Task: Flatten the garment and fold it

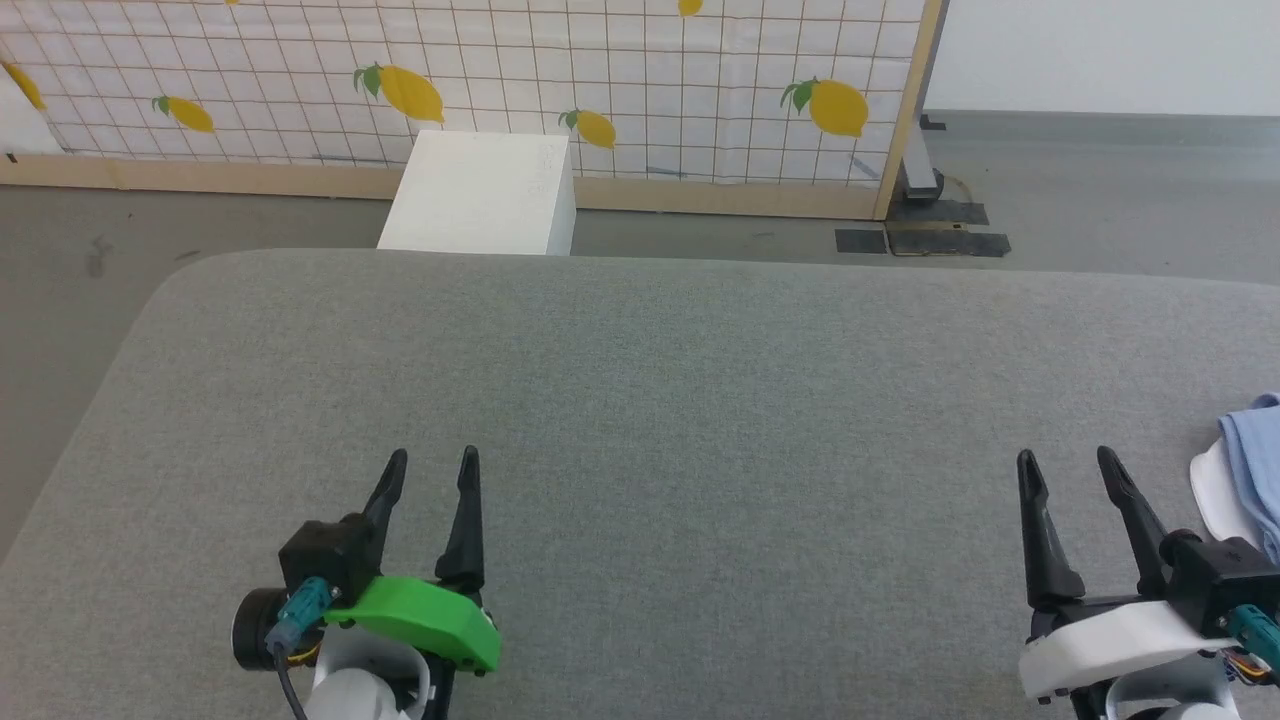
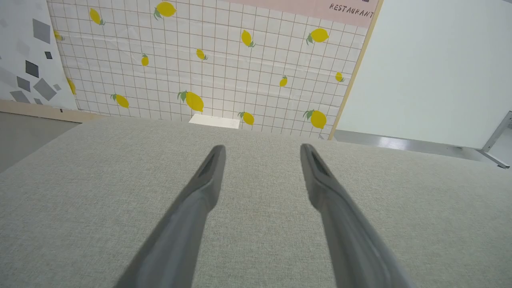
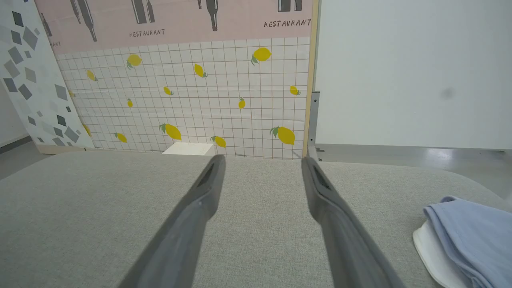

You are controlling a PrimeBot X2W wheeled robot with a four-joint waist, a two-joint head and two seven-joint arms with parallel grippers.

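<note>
Grey woven surface (image 1: 640, 380); garment (image 3: 472, 236) soft, rumpled, blue over white; left hand (image 1: 433, 456), right hand (image 1: 1065, 456) spread, empty.

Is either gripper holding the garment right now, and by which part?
Nothing is held. The left gripper and right gripper stand open; the garment lies apart, off to the right.
</note>
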